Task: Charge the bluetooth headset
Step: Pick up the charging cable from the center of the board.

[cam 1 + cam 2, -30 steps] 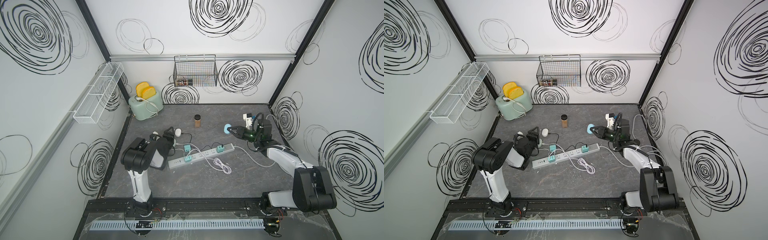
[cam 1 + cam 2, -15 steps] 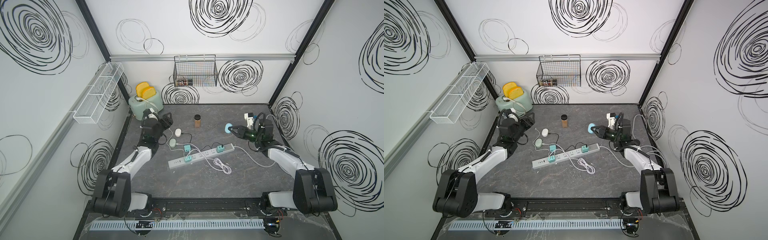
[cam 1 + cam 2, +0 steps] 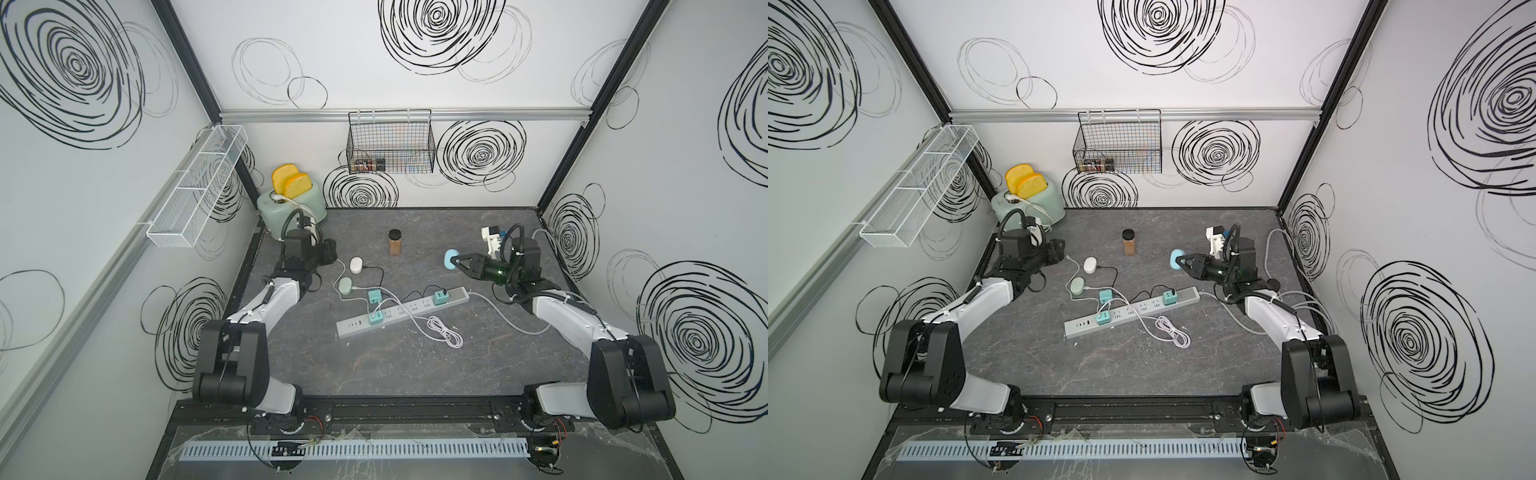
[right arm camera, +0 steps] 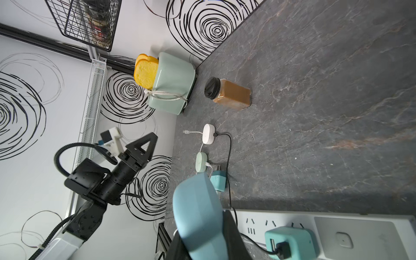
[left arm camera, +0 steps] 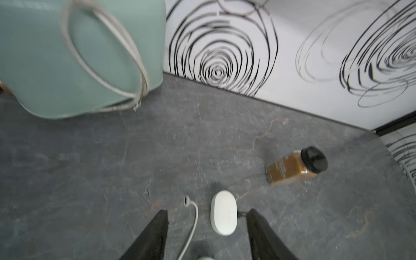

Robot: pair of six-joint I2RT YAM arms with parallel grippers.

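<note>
Enclosed by white walls [image 3: 374, 104] printed with black spirals; hung with black wire basket [image 3: 390, 141] and white mesh shelf [image 3: 195, 187] above grey marbled desk [image 3: 415, 374].

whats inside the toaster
Two yellow bread slices stand in the slots of the toaster, tops sticking out. Their lower parts are hidden inside the body, so their depth cannot be seen.
</note>
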